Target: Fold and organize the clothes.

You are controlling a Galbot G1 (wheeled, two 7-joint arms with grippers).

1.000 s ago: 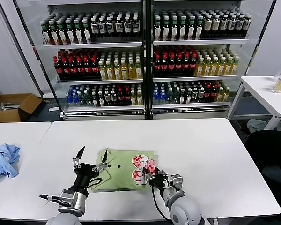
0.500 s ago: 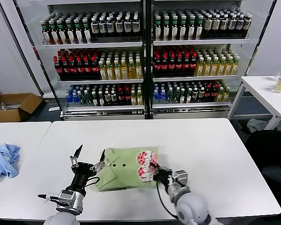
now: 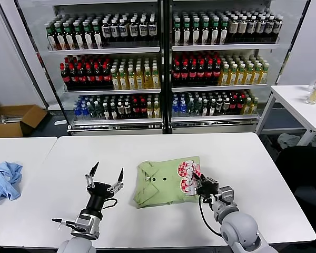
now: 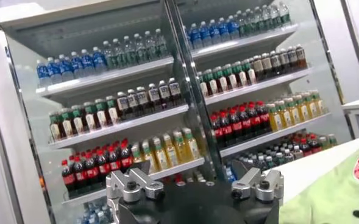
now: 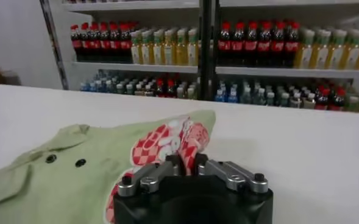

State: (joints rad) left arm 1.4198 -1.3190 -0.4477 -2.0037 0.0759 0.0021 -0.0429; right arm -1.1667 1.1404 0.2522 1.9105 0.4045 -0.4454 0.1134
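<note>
The light green shirt (image 3: 163, 182) lies folded on the white table (image 3: 242, 158), collar and small dark buttons toward my left, red-and-white checkered print (image 3: 186, 176) at its right edge. My right gripper (image 3: 198, 182) is shut on the shirt's checkered edge; in the right wrist view the fabric (image 5: 185, 143) is pinched between the jaws (image 5: 184, 163). My left gripper (image 3: 105, 176) is open and empty, raised above the table left of the shirt. The left wrist view shows a corner of the shirt (image 4: 344, 195).
A light blue garment (image 3: 2, 179) lies on the neighbouring table at far left. Drink coolers (image 3: 163, 63) stand behind the table. A cardboard box (image 3: 16, 118) sits on the floor at left. Another white table (image 3: 300, 105) is at right.
My right gripper has dragged the shirt to the right across the table. The left gripper stays behind, open.
</note>
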